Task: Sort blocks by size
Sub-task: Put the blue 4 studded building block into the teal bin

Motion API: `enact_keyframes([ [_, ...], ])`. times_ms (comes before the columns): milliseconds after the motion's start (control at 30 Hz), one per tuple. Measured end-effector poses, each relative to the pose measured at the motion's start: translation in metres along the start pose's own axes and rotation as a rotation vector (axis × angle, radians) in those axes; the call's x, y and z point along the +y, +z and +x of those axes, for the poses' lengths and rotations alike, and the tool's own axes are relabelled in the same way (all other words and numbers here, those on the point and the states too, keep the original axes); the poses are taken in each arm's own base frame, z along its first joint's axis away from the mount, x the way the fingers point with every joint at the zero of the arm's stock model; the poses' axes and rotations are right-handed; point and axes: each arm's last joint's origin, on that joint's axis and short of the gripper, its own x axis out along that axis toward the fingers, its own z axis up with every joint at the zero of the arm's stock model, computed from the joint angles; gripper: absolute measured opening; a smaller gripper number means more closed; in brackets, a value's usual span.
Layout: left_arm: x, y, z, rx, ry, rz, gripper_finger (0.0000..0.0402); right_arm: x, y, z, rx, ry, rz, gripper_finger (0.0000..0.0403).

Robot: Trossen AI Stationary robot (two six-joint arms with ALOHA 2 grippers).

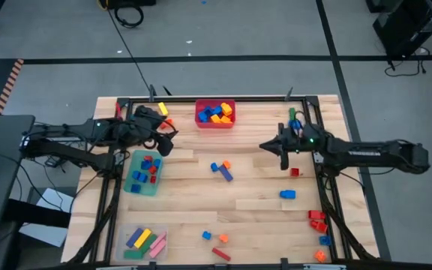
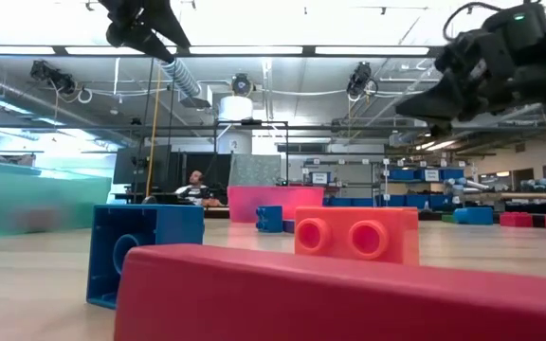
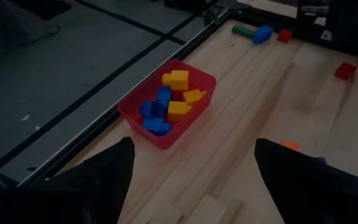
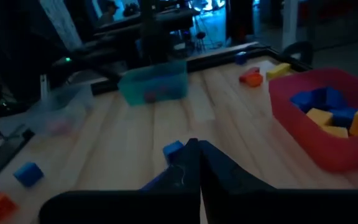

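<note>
Loose blocks lie on the wooden table: a blue and orange pair [image 1: 220, 169] at mid-table, a blue one [image 1: 287, 194], a small red one [image 1: 295, 172], and several near the near edge [image 1: 216, 241] and the right edge [image 1: 319, 221]. My left gripper [image 3: 191, 180] is open and empty, held above the table between the green bin and the red bin; it also shows in the high view [image 1: 165, 136]. My right gripper [image 4: 194, 163] is shut with nothing showing between its fingers, held above the table's right half and pointing toward the left edge; it also shows in the high view [image 1: 267, 147].
A red bin [image 1: 215, 114] at the far edge holds blue and yellow blocks. A green bin [image 1: 143, 174] at the left holds blue and red blocks. A clear bin [image 1: 145, 241] at the near left holds long bars. A green and a blue block [image 1: 294, 116] lie at the far right.
</note>
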Motion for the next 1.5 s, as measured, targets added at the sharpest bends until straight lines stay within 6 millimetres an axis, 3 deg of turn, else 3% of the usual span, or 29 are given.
enact_keyframes([
  [267,-0.013,-0.002,0.02,0.041,0.015,0.027,0.0339,0.018,-0.02,-0.013,-0.013,-0.064,0.028,0.0006],
  [433,-0.02,-0.003,0.031,0.054,0.019,0.034,0.0339,0.024,-0.022,-0.021,-0.025,-0.059,0.019,0.0006],
  [1000,-0.022,-0.001,0.033,0.027,0.013,0.021,0.0339,0.027,-0.02,-0.047,-0.1,-0.075,0.003,0.0009],
  [1500,-0.025,0.01,0.033,-0.081,0.014,-0.047,0.0339,0.026,-0.02,-0.051,-0.116,-0.097,0.037,0.0032],
])
